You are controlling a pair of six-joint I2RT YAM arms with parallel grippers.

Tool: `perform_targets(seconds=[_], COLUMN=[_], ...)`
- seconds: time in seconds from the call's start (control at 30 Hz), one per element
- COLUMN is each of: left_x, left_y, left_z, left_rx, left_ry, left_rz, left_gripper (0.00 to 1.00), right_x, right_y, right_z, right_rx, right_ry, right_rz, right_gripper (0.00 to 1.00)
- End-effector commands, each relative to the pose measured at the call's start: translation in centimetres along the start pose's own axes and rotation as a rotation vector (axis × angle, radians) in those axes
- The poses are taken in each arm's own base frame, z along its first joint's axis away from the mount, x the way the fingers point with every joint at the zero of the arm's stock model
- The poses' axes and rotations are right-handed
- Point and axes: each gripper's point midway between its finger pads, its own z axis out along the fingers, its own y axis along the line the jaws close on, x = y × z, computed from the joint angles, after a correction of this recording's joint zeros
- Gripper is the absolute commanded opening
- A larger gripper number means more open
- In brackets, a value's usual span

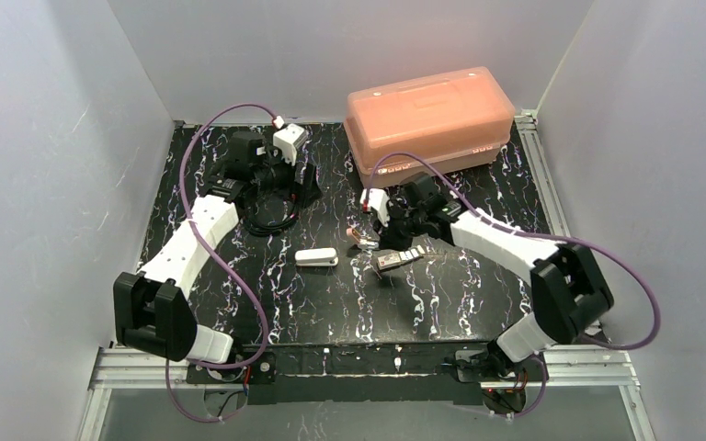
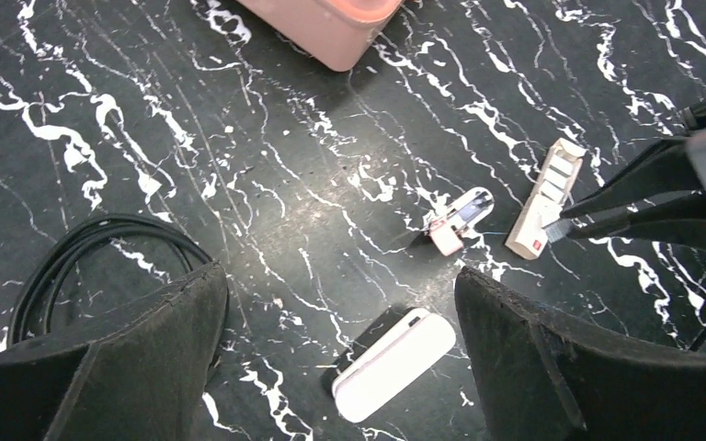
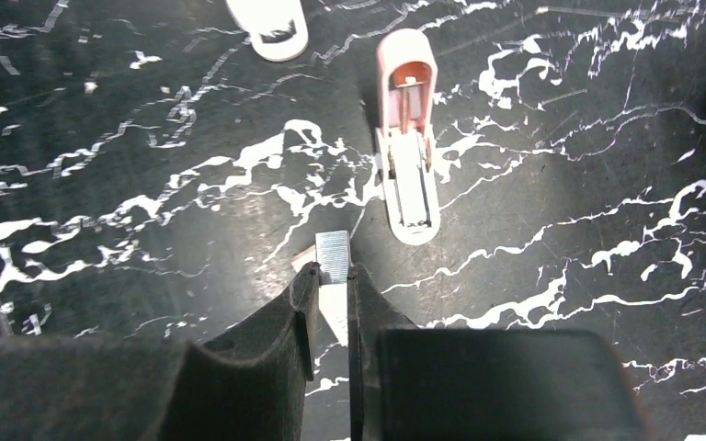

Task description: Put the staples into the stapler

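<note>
The right tool [image 3: 331, 273] was clenched on a short strip of staples [image 3: 334, 250], held over the black marbled tabletop [image 3: 147, 138]. The stapler [image 3: 411, 184] lay open on the tabletop just beyond the strip, apart from it, with its metal channel facing up. The left tool [image 2: 338, 276] stood spread wide, grasping nothing, with a closed white oblong item [image 2: 392, 363] lying on the tabletop ahead of it.
</note>
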Motion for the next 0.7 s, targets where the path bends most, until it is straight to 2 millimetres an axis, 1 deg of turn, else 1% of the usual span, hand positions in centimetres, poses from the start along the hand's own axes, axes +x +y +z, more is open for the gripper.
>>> perform_targets(seconds=[0.0,0.17,0.3,0.67], left_x=[0.0,0.8,1.5,1.6], left_y=[1.2,2.1,2.3,1.9], left_z=[-0.9,-0.8,-0.7,-0.7], left_rx=[-0.053,-0.082,-0.089,-0.068], left_ry=[-0.020,-0.007,0.003,0.002], left_rz=[0.042,0.034,0.028,0.029], left_gripper=[0.93,0.93,0.93,0.93], right_x=[-2.1,-1.7,-1.5,-0.6], right_y=[-3.2,-4.3,-5.1,-5.0], right_z=[1.4,3.1,4.0,5.1], right_rx=[0.101,0.109,0.116,0.071], right_ry=[-0.029,-0.001,0.019,0.056], right_rz=[-0.018,-0.015,-0.021,-0.036], right_gripper=[0.17,0.16,0.16,0.16])
